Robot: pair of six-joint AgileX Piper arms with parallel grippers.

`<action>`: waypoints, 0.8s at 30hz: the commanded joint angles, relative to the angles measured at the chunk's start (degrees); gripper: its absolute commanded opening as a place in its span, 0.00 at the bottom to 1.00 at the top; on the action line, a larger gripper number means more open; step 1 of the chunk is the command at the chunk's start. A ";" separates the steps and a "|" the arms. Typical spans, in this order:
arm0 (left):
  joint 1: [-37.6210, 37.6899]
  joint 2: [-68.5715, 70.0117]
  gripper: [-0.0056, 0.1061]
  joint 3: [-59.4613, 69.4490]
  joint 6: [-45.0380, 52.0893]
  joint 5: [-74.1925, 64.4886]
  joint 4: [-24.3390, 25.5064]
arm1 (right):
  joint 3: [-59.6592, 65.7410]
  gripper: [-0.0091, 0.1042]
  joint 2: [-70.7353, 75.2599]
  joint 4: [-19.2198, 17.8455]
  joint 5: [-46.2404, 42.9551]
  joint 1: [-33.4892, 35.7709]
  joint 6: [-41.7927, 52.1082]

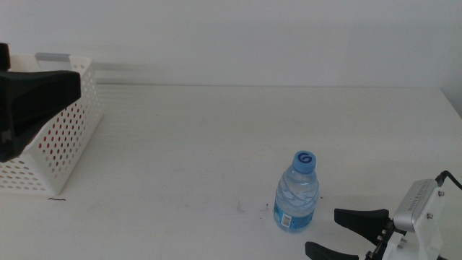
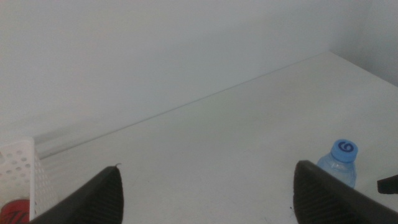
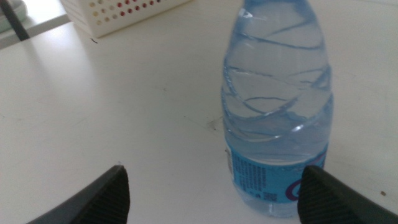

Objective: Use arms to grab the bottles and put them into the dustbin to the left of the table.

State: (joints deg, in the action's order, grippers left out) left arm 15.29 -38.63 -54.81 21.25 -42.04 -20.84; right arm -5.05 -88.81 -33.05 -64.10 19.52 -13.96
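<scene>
Small clear blue-capped water bottle (image 1: 296, 202) stood upright on white counter (image 1: 216, 144); right claw (image 1: 346, 232) spread wide just beside it; left claw (image 2: 205, 193) held wide by white perforated dustbin (image 1: 65, 137).

A small clear water bottle (image 1: 296, 193) with a blue cap stands upright on the table (image 1: 216, 144) — well right of the white perforated dustbin (image 1: 61, 144), which holds something red.

The water bottle (image 1: 296, 201) carries a dark blue looped logo, like a rounded "G", on its blue cap (image 2: 344, 150). Its blue label (image 3: 273, 183) shows fine print (too small to read).
</scene>
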 commanded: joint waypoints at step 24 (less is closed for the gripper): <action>0.19 0.12 0.89 0.22 -0.13 0.77 0.25 | -0.20 0.90 -0.13 10.21 3.07 0.48 8.79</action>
State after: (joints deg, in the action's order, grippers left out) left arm 15.29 -38.63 -54.81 21.25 -42.04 -20.40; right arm -5.05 -88.81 -24.71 -60.74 19.89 -7.14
